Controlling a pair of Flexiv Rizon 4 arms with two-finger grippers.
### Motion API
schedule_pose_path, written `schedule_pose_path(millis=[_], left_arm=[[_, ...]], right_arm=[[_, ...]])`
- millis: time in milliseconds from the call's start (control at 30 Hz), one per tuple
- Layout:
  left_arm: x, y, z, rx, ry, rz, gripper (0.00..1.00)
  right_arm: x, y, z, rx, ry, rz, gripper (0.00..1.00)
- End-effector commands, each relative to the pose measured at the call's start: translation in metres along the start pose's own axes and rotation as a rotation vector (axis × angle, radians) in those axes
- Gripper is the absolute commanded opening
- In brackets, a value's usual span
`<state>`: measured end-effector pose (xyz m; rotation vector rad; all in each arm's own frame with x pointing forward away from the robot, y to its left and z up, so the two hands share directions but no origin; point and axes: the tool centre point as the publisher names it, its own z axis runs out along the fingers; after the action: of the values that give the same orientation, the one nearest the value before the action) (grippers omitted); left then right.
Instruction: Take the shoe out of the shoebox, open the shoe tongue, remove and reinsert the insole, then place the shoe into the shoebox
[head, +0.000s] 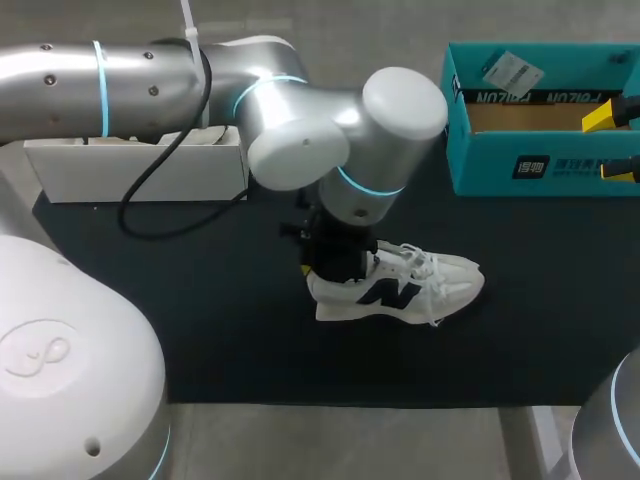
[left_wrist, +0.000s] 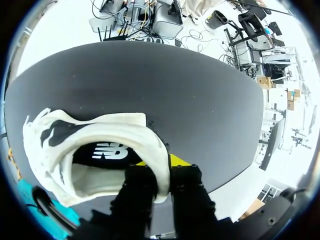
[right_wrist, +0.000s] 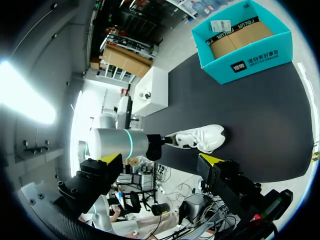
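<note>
**Heel in the left claw, toe toward the shoebox**

Head view: the shoe (head: 400, 285) stands on its sole on the bench (head: 200, 340). It is out of the shoebox (head: 540, 160), which sits well apart at the far right corner. The shoe's long axis runs across the bench, with the heel under the left claw (head: 335, 262) and the toe pointing to the robot's right. The right claw (head: 612, 143) hangs by the shoebox, fingers spread, holding nothing.

Left wrist view: the left claw is clamped on the heel collar. One finger seems to be inside the shoe and one outside, as far as the dark fingers let me judge.

Right wrist view: the shoe lies side-on ahead of the wide-open right claw, with the left arm (right_wrist: 120, 142) at its heel. The left claw is nearer by far. The tongue faces up, so the free right claw would likely have to come in from the toe side.
</note>
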<state>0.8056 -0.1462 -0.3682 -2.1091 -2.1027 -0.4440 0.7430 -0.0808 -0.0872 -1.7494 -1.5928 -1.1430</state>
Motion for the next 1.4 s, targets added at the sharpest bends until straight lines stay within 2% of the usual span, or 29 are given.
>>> schedule_pose_path(millis=[33,67,133,167,200,433,733,833,900,933,1400], left_arm=[[-0.007,0.001,0.001,0.007,-0.003,0.003,0.0],[-0.005,0.001,-0.003,0.009,-0.023,0.003,0.0],[-0.004,-0.001,-0.008,-0.001,-0.034,0.007,0.53],[-0.002,-0.002,-0.013,-0.007,-0.045,0.005,0.95],[-0.001,-0.002,-0.018,-0.014,-0.049,0.003,1.0],[0.006,-0.008,-0.05,-0.041,-0.106,-0.044,1.0],[0.023,-0.017,-0.089,-0.049,-0.3,-0.212,1.0],[0.03,-0.02,-0.098,-0.025,-0.34,-0.301,1.0],[0.036,-0.02,-0.101,-0.006,-0.432,-0.325,1.0],[0.036,-0.018,-0.102,0.012,-0.523,-0.277,1.0],[0.036,-0.018,-0.102,0.012,-0.523,-0.277,1.0]], right_arm=[[0.0,0.0,0.001,0.001,-0.002,0.001,1.0],[0.0,0.0,0.001,0.001,-0.002,0.001,1.0],[0.0,0.0,0.001,0.001,-0.002,0.001,1.0],[0.0,0.0,0.001,0.001,-0.002,0.001,1.0],[0.0,0.0,0.001,0.001,-0.002,0.001,1.0],[0.0,0.0,0.001,0.001,-0.002,0.001,1.0],[0.0,0.0,0.001,0.001,-0.002,0.001,1.0],[0.0,0.0,0.001,0.001,-0.002,0.001,1.0],[0.0,0.0,0.001,0.001,-0.002,0.001,1.0],[0.0,0.0,0.001,0.001,-0.002,0.001,1.0],[0.0,0.0,0.001,0.001,-0.002,0.001,1.0]])
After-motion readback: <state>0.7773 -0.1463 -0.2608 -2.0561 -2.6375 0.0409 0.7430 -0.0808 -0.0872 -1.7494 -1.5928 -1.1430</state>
